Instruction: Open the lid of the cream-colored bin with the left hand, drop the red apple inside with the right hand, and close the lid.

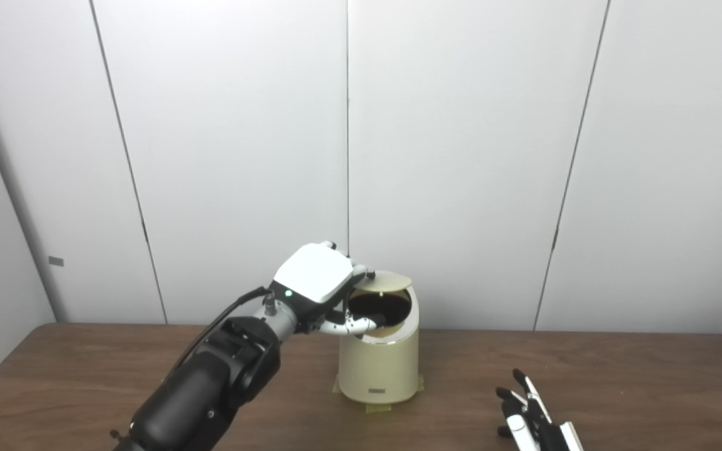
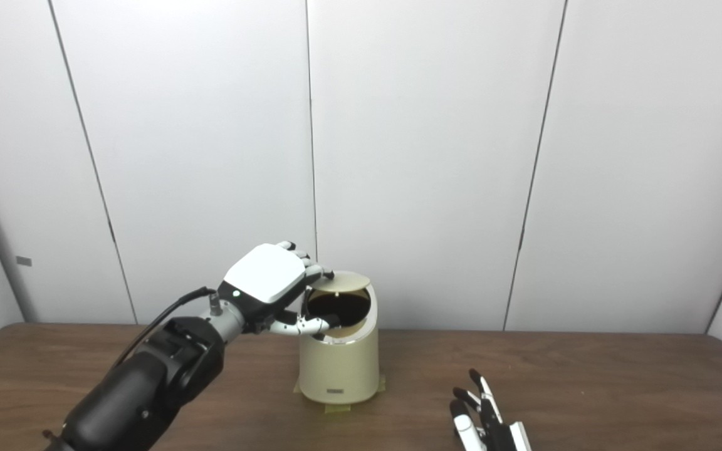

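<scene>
Bin (image 1: 378, 366): smooth cream plastic, faintly glossy, lid (image 1: 385, 281) matt. Table (image 1: 618, 376): dark wood-grain surface, low sheen. Left hand (image 1: 317, 282): shell finished in glossy white plastic.

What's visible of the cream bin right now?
The cream-colored bin is a smooth, plastic-looking cylinder standing upright on the brown table, over yellowish tape patches at its base. A small label sits low on its front. Its round lid is tipped up at the back, baring a dark interior. The left robot hand touches the lid's edge, with one finger across the rim.
</scene>
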